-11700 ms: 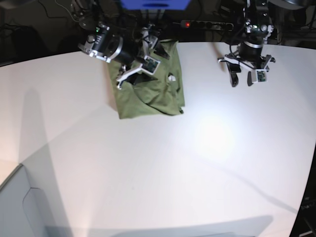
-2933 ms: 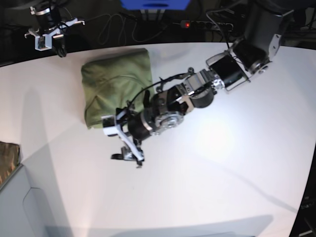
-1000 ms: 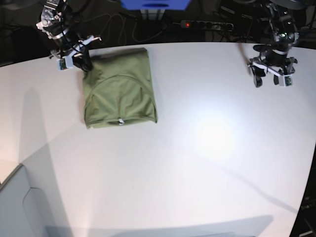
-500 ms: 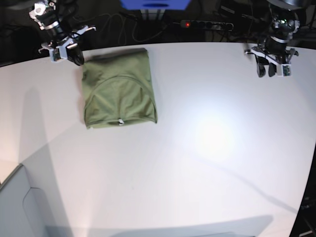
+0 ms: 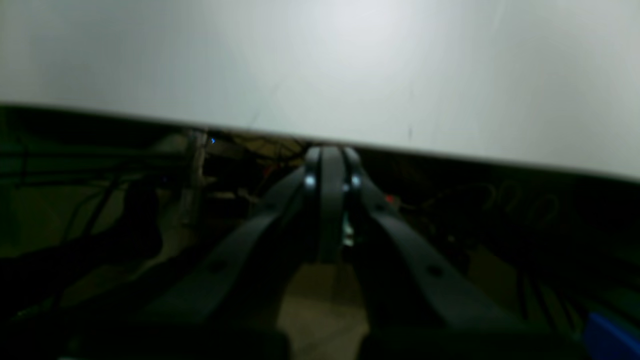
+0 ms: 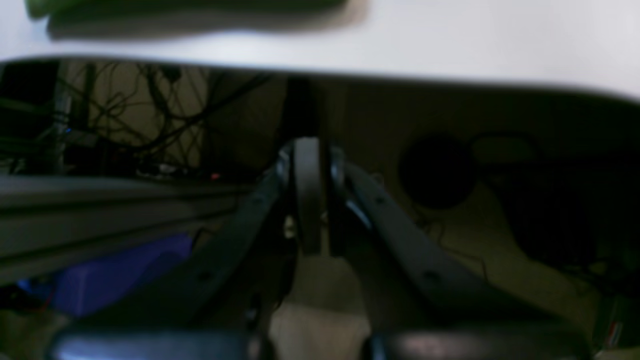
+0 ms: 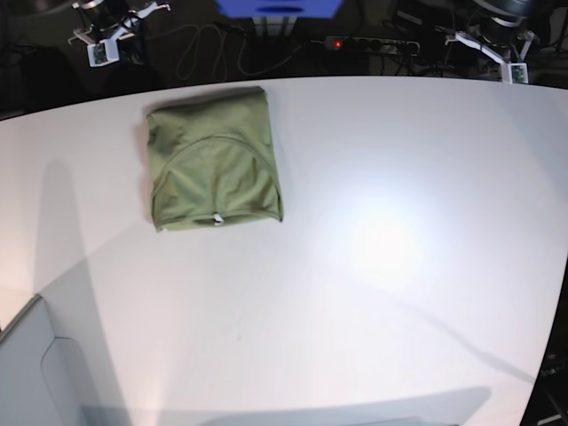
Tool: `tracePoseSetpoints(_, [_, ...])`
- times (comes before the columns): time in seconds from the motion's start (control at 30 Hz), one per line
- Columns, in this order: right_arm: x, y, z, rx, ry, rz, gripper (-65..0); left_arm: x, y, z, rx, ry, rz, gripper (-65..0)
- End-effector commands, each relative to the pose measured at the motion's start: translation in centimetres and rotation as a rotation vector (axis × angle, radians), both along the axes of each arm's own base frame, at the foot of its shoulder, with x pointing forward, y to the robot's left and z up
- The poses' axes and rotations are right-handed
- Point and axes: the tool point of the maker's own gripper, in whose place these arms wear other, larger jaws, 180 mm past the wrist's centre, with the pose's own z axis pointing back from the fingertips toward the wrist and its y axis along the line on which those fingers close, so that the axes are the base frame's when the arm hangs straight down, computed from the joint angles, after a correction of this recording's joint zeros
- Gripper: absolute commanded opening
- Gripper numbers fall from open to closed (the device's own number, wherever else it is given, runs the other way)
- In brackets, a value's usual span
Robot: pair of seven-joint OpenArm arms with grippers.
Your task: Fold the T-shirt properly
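Observation:
The olive-green T-shirt [image 7: 213, 160] lies folded into a flat rectangle on the white table [image 7: 373, 266], at the back left, with its small white tag [image 7: 216, 219] at the near edge. A blurred green strip of it shows at the top left of the right wrist view [image 6: 50, 6]. My right gripper [image 7: 108, 40] is beyond the table's far edge, off the shirt; its fingertips [image 6: 307, 150] are pressed together and empty. My left gripper [image 7: 491, 51] is past the far right edge, also shut and empty [image 5: 327, 167].
A power strip with a red light [image 7: 373, 43] and loose cables [image 7: 200, 49] lie behind the table's far edge. A blue object [image 7: 280, 7] sits at the top centre. A grey box [image 7: 35, 373] stands at the lower left corner.
Both arms have drawn back past the table's far edge. The right gripper has left the shirt's far left corner. The shirt has not moved.

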Motion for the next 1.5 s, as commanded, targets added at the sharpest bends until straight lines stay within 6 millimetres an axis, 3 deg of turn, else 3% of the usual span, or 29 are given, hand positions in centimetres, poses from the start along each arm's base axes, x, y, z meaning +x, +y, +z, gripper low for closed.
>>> tracePoseSetpoints(0.0, [-0.4,0.2,0.7,0.016,-0.017,0.012,-65.0,-0.3,0.4,0.4,0.012,0.0,-0.008,-65.0])
tracePoseSetpoints(0.07, [-1.1,0.2,0.6,0.018,0.001,0.009,-65.0,-1.2,0.9,-0.2,0.015,0.023,0.008,-65.0])
tracePoseSetpoints(0.2, [-3.4,0.1,-1.6,0.048,0.081,-0.024,-65.0,-3.6,1.9,-2.4,-0.001,0.096,0.061,-65.0])
tracePoseSetpoints(0.27, [-4.7,0.2,-2.9,0.074,0.121,-0.049,-65.0,-5.1,2.6,-3.9,-0.014,0.137,0.101,-65.0])
tracePoseSetpoints(0.37, [-6.1,0.2,-4.1,0.099,0.166,-0.075,-65.0,-5.7,2.1,-6.2,-0.052,0.175,0.119,-65.0])
tracePoseSetpoints(0.47, [-6.1,0.4,-4.9,0.113,0.174,-0.088,-65.0,-7.1,2.1,-9.2,-0.09,0.244,0.146,-65.0])
tracePoseSetpoints(0.63, [-6.8,0.9,-8.6,0.186,0.239,-0.146,-65.0,-7.5,0.5,-14.3,-0.169,0.339,0.158,-65.0])
tracePoseSetpoints(0.7, [-6.9,0.7,-10.2,0.207,0.258,-0.162,-65.0,-6.8,-0.1,-15.6,-0.184,0.332,0.146,-65.0])
tracePoseSetpoints(0.87, [-7.8,3.0,-14.2,0.273,0.318,-0.137,-65.0,-6.5,-1.8,-19.4,-0.201,0.355,0.069,-65.0])
tracePoseSetpoints(1.0, [-8.7,5.5,-16.6,0.333,0.353,-0.134,-65.0,-7.7,-2.1,-22.3,-0.204,0.424,0.08,-65.0])
tracePoseSetpoints(1.2, [-10.4,4.7,-21.4,0.16,0.411,-0.249,-65.0,-8.0,-3.5,-24.1,-0.214,0.466,0.076,-65.0])
tracePoseSetpoints(1.37, [-11.4,2.7,-23.6,-0.062,0.445,-0.264,-65.0,-8.1,-4.4,-24.4,-0.227,0.47,0.088,-65.0])
tracePoseSetpoints(1.47, [-11.4,0.5,-24.0,-0.223,0.459,-0.296,-65.0,-8.3,-6.3,-24.8,-0.257,0.473,0.087,-65.0])
